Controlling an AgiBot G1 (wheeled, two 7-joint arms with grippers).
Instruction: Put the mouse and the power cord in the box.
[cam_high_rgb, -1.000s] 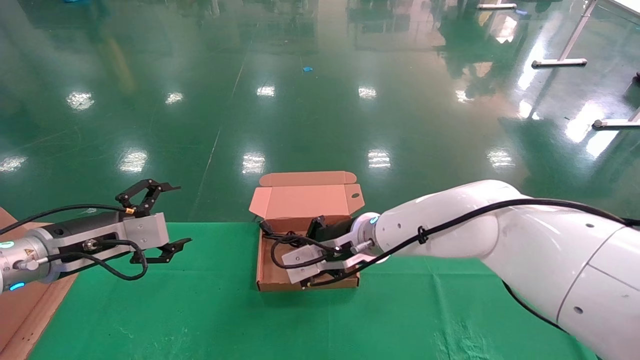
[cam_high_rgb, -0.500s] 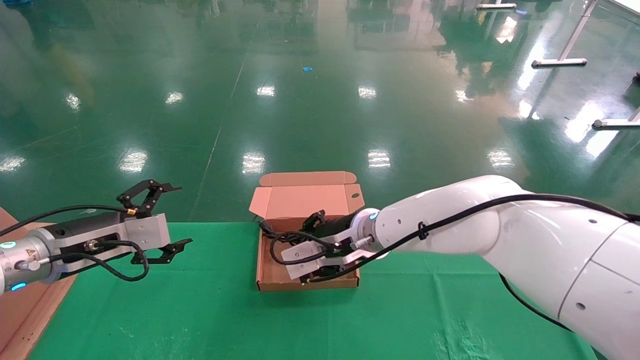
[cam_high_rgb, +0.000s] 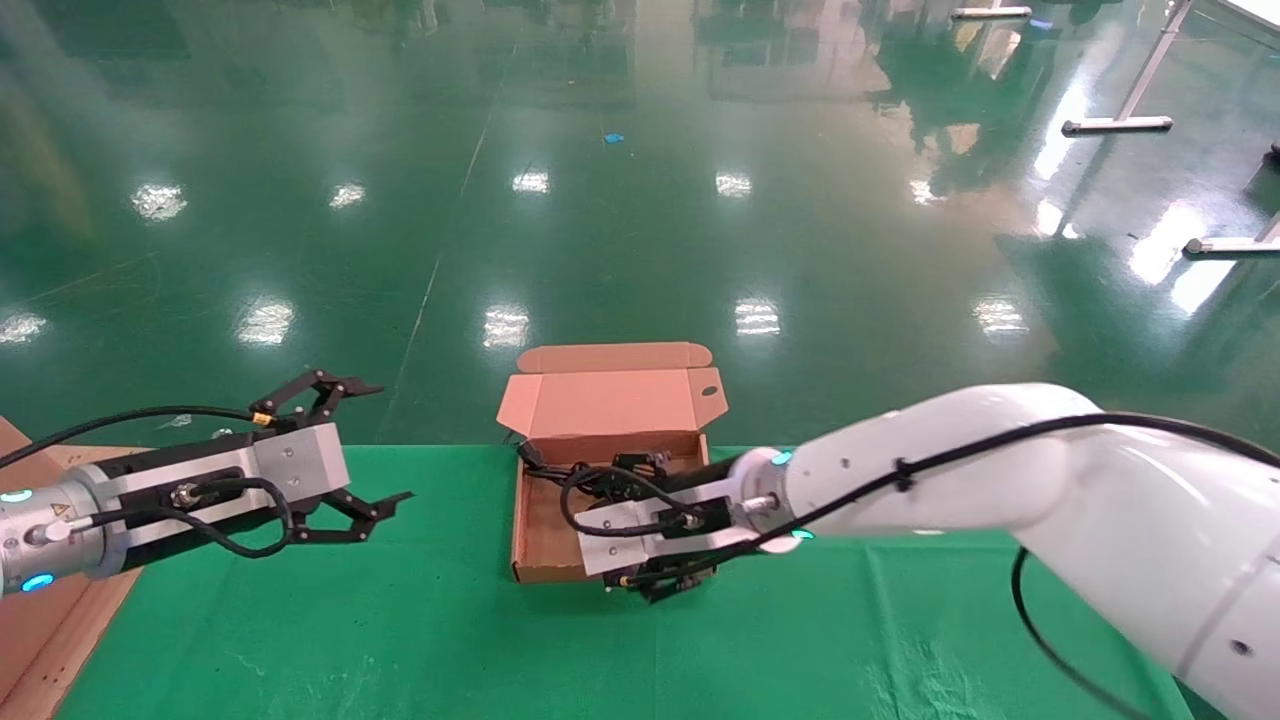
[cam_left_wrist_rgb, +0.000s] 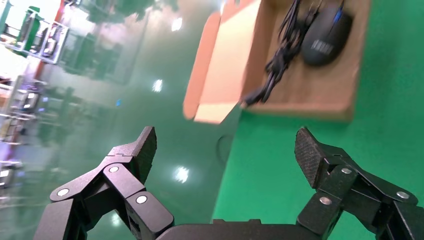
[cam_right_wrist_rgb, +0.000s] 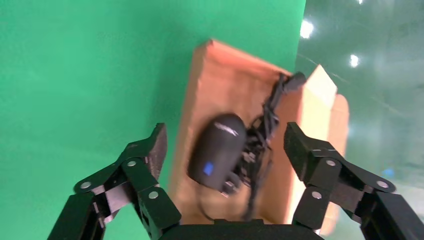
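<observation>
The box (cam_high_rgb: 530, 540) lay open on the green-covered worktop (cam_high_rgb: 400, 640), near its far edge, with the hinged lid (cam_high_rgb: 610, 400) standing up at the far side and a small dark hole visible near the lid's right corner. Inside the box, the mouse (cam_right_wrist_rgb: 217, 150) rested on the cardboard floor, its small blue mark facing the right wrist camera; the left wrist view showed the same mouse (cam_left_wrist_rgb: 325, 35) lying flat in the box (cam_left_wrist_rgb: 310, 95). The power cord (cam_right_wrist_rgb: 260, 135) lay bundled just beside the mouse, touching it, and one end reached the box's far left corner, where the head view showed it at the rim (cam_high_rgb: 535, 462). The right pincer (cam_high_rgb: 655, 580) was positioned over the near right part of the box, its fingers spread wide and gripping nothing; in the right wrist view both fingers (cam_right_wrist_rgb: 145, 160) framed the mouse and cord without touching them. The right arm largely hid the box contents from the head camera. The left pincer (cam_high_rgb: 365, 445) hovered above the worktop's left part, well apart from the box, with its fingers (cam_left_wrist_rgb: 132, 160) likewise spread and empty. A brown board (cam_high_rgb: 40, 620) lay at the worktop's left edge, beneath the left arm.
</observation>
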